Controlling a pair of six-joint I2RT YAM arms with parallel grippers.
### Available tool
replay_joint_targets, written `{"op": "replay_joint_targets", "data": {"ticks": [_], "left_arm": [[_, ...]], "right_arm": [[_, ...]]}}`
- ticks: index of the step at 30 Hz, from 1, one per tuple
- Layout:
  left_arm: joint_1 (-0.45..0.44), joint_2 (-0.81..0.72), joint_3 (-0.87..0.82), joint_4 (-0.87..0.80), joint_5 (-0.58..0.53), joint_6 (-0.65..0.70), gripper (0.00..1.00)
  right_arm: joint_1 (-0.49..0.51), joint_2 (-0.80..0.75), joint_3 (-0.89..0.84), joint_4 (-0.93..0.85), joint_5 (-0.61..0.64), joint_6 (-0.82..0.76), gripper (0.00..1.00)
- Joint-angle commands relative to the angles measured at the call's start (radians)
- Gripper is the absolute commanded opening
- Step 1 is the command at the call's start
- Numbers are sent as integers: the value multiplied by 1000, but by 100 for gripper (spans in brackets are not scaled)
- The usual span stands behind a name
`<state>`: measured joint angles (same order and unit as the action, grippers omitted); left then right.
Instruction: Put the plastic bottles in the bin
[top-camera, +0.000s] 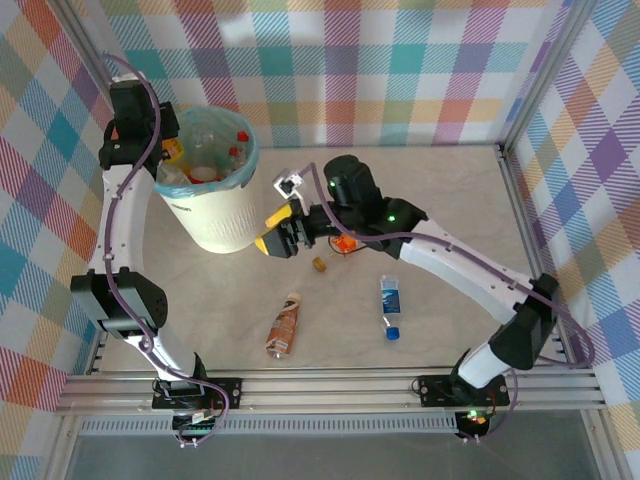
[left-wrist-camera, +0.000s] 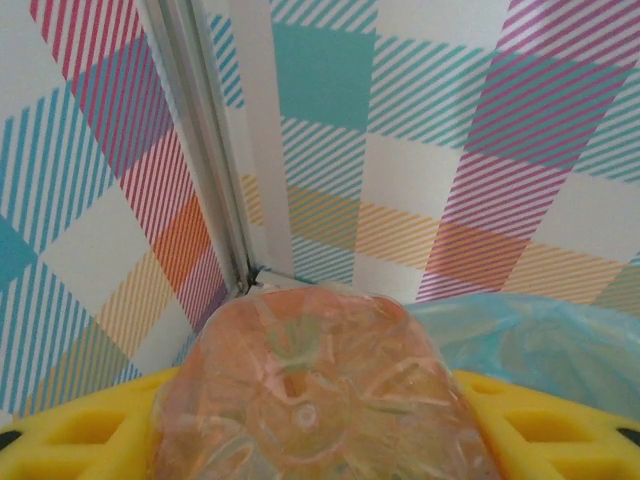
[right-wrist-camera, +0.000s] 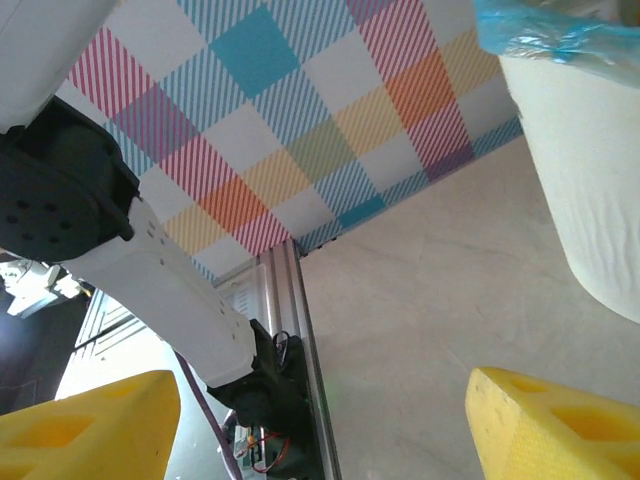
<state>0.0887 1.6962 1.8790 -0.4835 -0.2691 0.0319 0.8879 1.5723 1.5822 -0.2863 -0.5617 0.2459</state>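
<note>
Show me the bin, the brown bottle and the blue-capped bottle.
bin (top-camera: 215, 218): top view, white outer wall.
brown bottle (top-camera: 285, 326): top view, its body.
blue-capped bottle (top-camera: 389, 298): top view, its blue label.

Crinkled glossy plastic bottle (left-wrist-camera: 320, 390), thin teal plastic liner (left-wrist-camera: 540, 345), matt white bin (top-camera: 215, 215)
</note>
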Motion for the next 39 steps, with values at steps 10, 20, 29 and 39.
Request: {"op": "replay_joint_targets", "data": {"ticks": [10,20,29,39], "left_arm": [[25,-50,229,-97,80,-23,89],[31,58,335,-361,118,-118,52],[17,-66,215,-318,208,-161,49],[-193,-284,49,-265,184,-118,51]], "right_arm": [[14,88,133,-11,-24,-2,75],[16,77,117,-77,52,-17,75],[-6,4,80,-295,362,-25,79],[-139,-181,-185,-464,518,97,86]]}}
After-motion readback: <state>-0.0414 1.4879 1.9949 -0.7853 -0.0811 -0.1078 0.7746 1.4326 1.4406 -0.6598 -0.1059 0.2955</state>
